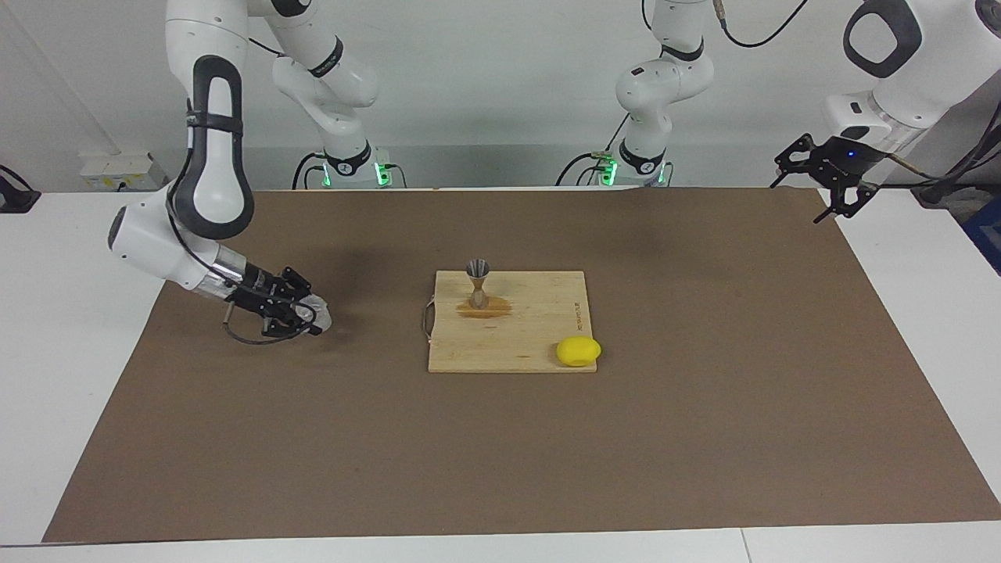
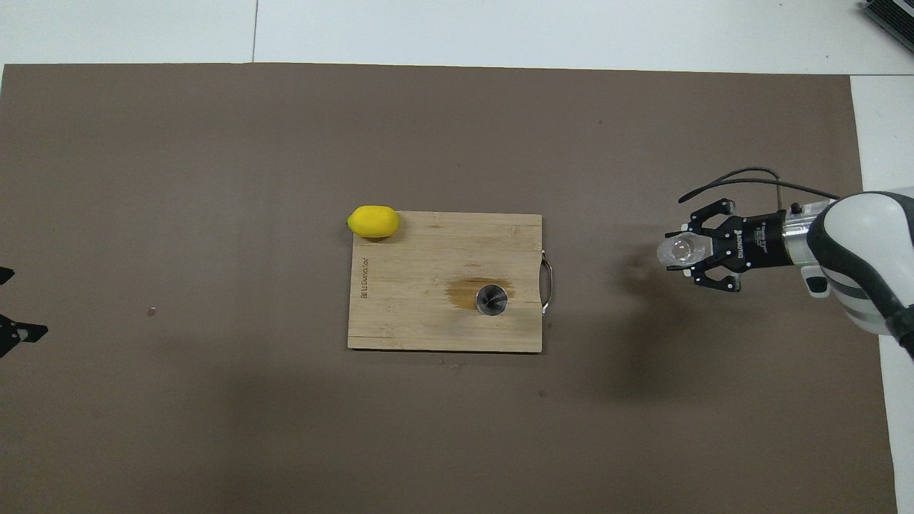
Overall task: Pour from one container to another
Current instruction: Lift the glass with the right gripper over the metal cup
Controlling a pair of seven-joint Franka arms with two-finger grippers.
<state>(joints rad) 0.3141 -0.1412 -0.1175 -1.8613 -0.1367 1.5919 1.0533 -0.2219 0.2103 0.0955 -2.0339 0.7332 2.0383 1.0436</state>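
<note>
The small clear glass cup [image 1: 321,317] [image 2: 675,250] hangs tilted just above the brown mat, toward the right arm's end of the table, with my right gripper [image 1: 310,315] [image 2: 687,251] shut on its wall. The metal hourglass jigger [image 1: 478,283] [image 2: 491,299] stands upright on the wooden cutting board [image 1: 539,313] [image 2: 421,314], on the side nearer the robots, well apart from the cup. My left gripper [image 1: 798,199] is open and holds nothing, raised over the mat's corner at the left arm's end. In the overhead view only its fingertips [image 2: 25,333] show.
A yellow lemon [image 1: 579,351] [image 2: 373,221] lies at the board's corner farthest from the robots, toward the left arm's end. A brown stain [image 2: 464,291] marks the board around the jigger. A metal handle [image 2: 547,285] sticks out of the board's edge facing the cup.
</note>
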